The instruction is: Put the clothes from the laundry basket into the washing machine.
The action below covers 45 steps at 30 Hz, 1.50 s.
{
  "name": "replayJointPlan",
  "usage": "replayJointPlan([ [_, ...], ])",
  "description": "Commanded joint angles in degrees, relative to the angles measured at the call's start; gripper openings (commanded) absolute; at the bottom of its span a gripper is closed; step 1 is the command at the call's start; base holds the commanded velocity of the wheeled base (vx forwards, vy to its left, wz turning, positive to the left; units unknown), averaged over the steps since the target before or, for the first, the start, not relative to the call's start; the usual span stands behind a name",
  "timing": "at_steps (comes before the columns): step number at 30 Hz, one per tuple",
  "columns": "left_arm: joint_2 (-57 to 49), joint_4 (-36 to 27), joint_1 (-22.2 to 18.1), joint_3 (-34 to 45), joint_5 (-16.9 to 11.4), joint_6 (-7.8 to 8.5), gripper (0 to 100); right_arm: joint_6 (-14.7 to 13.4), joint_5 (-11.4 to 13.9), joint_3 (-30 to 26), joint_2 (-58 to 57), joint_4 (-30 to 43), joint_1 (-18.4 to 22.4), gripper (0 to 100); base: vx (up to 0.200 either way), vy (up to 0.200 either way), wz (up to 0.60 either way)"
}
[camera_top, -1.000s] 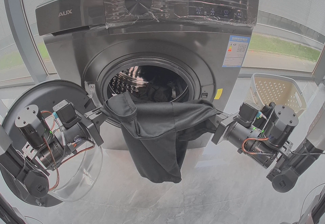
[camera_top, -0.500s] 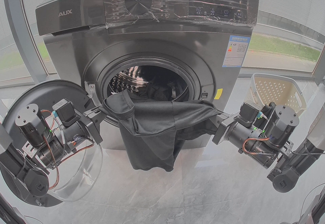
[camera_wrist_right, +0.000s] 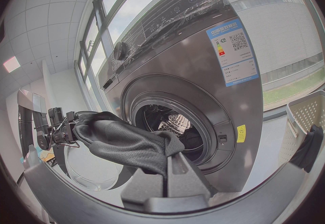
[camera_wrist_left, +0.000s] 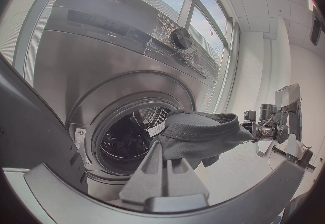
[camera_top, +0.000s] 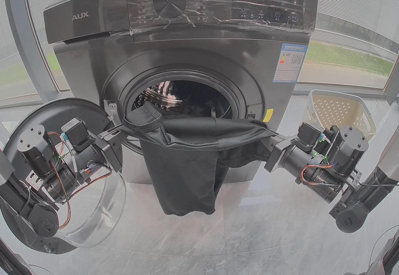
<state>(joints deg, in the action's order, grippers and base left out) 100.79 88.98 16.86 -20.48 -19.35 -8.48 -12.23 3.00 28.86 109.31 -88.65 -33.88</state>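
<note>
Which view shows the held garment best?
Head view: the garment shows whole, stretched between left gripper and right gripper, its lower part hanging. Each wrist view shows its upper part from one clamped end.

black garment [camera_top: 187,151] hides washing machine [camera_top: 178,51] lower rim, drum [camera_top: 183,101] contents too dark, laundry basket [camera_top: 341,111] partly behind right arm [camera_top: 332,159]

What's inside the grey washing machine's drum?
Dark clothes lie in the perforated steel drum; the black garment stretched in front hides its lower part.
</note>
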Motion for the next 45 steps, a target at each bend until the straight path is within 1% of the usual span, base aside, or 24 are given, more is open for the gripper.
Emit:
replayJointPlan([
  [1, 0.11, 0.14, -0.07, -0.09, 0.01, -0.04, 0, 0.01, -0.01, 0.06, 0.11, -0.03, 0.04, 0, 0.000, 0.000, 0.00],
  [22, 0.11, 0.05, 0.02, 0.79, -0.08, 0.05, 0, 0.10, -0.01, 0.15, 0.11, -0.03, -0.58, 0, 0.000, 0.000, 0.00],
  [23, 0.28, 0.05, 0.10, 1.67, -0.17, 0.22, 100, 0.19, -0.10, 0.76, 0.11, -0.03, -0.84, 0, 0.000, 0.000, 0.00],
  [25, 1.07, 0.05, 0.54, 2.81, -0.25, 0.05, 100, 0.27, -0.10, 1.82, 0.29, -0.03, -1.72, 0, 0.000, 0.000, 0.00],
  [27, 2.66, -0.03, 0.81, 3.43, -0.34, -0.13, 100, 0.27, -0.10, 3.49, 0.37, -0.03, -3.48, 0, 0.000, 0.000, 0.00],
  [31, 8.72, 0.14, 0.89, 4.66, -0.25, 0.49, 100, 0.54, -0.01, 9.03, 1.96, 0.06, -6.90, 0, 0.000, 0.000, 0.00],
  [34, 12.24, 0.32, 0.98, 4.13, -0.43, 1.01, 100, 0.54, 0.78, 12.01, 2.92, 0.76, -8.75, 0, 0.000, 0.000, 0.00],
  [35, 12.24, 0.32, 0.98, 4.13, -0.43, 1.01, 100, 0.54, 0.78, 12.01, 2.92, 0.76, -8.75, 0, 0.000, 0.000, 0.00],
  [36, 13.64, 0.32, 1.69, 4.13, -0.60, 1.10, 100, 0.63, 1.40, 13.60, 3.45, 0.94, -9.36, 0, 0.000, 0.000, 0.00],
  [40, 16.81, 0.41, 3.53, 3.96, -0.69, 1.19, 100, 0.71, 1.48, 16.50, 4.68, 0.76, -10.33, 0, 0.000, 0.000, 0.00],
  [42, 17.95, 0.41, 4.50, 3.69, -0.69, 1.19, 100, 0.71, 1.48, 16.85, 4.68, 0.85, -10.60, 0, 0.000, 0.000, 0.00],
  [44, 17.95, 0.41, 4.50, 3.69, -0.69, 1.19, 100, 0.71, 1.48, 16.85, 4.68, 0.85, -10.60, 0, 0.000, 0.000, 0.00],
  [45, 19.35, 0.41, 5.38, 3.25, -0.60, 1.28, 100, 0.71, 1.48, 17.81, 4.77, 0.85, -10.86, 0, 0.000, 0.000, 0.00],
])
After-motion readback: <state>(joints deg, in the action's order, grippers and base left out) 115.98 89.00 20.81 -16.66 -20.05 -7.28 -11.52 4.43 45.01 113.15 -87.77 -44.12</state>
